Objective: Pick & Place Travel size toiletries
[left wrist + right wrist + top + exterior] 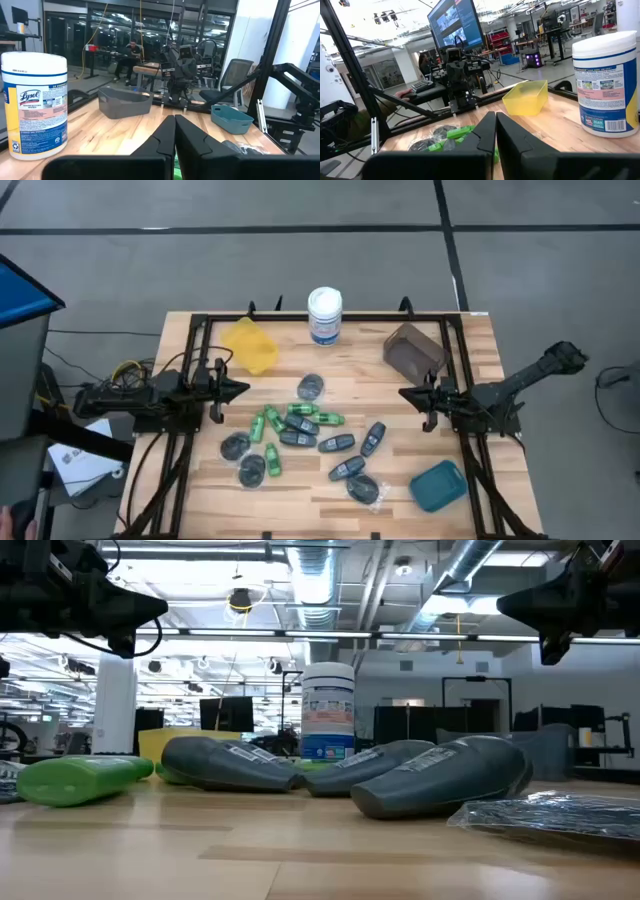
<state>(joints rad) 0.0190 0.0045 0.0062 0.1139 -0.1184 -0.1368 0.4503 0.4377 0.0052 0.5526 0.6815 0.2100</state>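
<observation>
Left gripper (pixel 241 389): above the bench's left side, jaws closed, empty, pointing toward the centre.
Right gripper (pixel 405 394): above the bench's right side, jaws closed, empty, facing the left gripper.
Toiletries (pixel 300 442): loose on the bench (pixel 330 498) between the two grippers and nearer the front edge; none in any bin.
Green bottles (pixel 271 423): clustered at centre-left of the pile.
Blue-grey bottles (pixel 337 444): centre to right of the pile, lying flat.
Wrapped discs (pixel 236 446): two at front left, one at front right, one behind the pile.
Tub (pixel 324 315): upright at the rear edge, centre.
Yellow bin (pixel 250 344): rear left, beside the tub.
Brown bin (pixel 412 350): rear right.
Teal bin (pixel 438 485): front right corner.
</observation>
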